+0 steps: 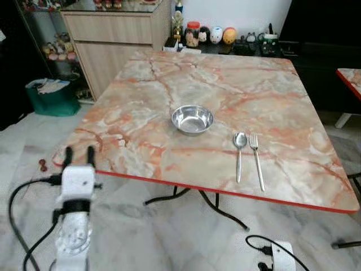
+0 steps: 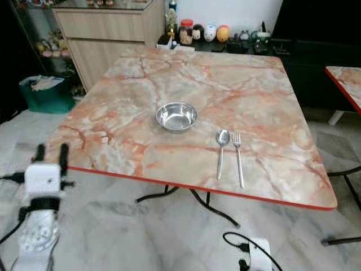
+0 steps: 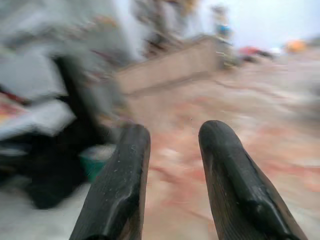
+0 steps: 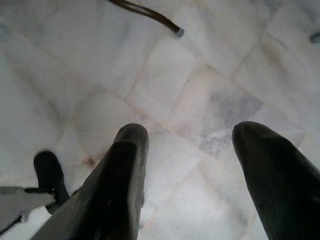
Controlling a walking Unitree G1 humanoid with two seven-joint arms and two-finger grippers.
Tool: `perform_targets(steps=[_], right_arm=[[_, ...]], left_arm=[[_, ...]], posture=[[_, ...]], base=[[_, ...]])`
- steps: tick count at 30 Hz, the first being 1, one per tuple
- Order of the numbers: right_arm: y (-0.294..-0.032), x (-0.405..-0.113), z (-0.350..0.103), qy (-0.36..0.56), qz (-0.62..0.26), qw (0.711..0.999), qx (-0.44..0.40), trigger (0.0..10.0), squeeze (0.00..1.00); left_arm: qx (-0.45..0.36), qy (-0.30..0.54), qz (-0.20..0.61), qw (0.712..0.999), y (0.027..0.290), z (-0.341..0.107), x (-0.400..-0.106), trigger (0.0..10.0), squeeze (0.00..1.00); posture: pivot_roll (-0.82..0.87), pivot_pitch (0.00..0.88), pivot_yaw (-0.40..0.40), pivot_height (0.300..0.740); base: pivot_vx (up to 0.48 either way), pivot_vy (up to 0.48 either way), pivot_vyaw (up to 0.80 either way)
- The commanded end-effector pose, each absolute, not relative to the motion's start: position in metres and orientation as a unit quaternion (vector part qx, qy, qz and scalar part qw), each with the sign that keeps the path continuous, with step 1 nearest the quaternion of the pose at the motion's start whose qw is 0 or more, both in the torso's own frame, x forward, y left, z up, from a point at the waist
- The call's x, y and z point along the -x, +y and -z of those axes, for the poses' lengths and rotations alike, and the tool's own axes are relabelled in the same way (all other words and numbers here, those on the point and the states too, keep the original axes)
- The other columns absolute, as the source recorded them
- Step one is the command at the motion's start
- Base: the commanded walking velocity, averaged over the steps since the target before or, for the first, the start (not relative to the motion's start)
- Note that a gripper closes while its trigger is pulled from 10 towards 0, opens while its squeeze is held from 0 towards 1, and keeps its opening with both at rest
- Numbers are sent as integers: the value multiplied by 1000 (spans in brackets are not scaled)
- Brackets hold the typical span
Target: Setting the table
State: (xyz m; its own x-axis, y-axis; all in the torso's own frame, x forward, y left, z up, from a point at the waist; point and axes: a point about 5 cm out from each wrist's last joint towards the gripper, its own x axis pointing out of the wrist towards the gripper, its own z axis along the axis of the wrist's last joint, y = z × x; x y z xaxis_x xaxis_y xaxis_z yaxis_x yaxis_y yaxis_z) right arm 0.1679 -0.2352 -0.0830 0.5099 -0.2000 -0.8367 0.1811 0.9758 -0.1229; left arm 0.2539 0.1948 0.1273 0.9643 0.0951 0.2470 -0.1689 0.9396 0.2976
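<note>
- Sitting near the middle of the square pink-veined marble tabletop (image 1: pixel 141 130) with its red edge is a round shiny steel bowl (image 1: pixel 192 119), upright.
- To the bowl's right and nearer the robot, a metal spoon (image 1: pixel 240 153) and a metal fork (image 1: pixel 257 159) lie side by side, just apart, handles toward the near edge.
- Left gripper (image 1: pixel 79 152) hovers at the tabletop's near-left corner, jaws parted, holding nothing.
- Right gripper (image 4: pixel 192 150) points down at the pale marble floor (image 4: pixel 190 65), jaws spread wide, empty.
</note>
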Motion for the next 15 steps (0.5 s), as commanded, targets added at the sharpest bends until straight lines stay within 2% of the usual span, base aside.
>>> perform_targets(steps=[1, 7, 15], right_arm=[[-238, -165, 83, 481, 124, 868, 3, 10000, 0], [-238, -165, 83, 482, 125, 867, 8, 10000, 0], [-238, -165, 84, 483, 125, 866, 9, 10000, 0]], left_arm=[[-112, -80, -38, 990, 188, -115, -259, 10000, 0], [-57, -68, -55, 995, 195, -118, -263, 10000, 0], [-41, -73, -45, 995, 207, -123, -269, 10000, 0]], posture=[[0, 0, 3, 740], [-12, 0, 11, 740], [-18, 0, 18, 740]], base=[[0, 0, -644], [0, 0, -654], [0, 0, -656]])
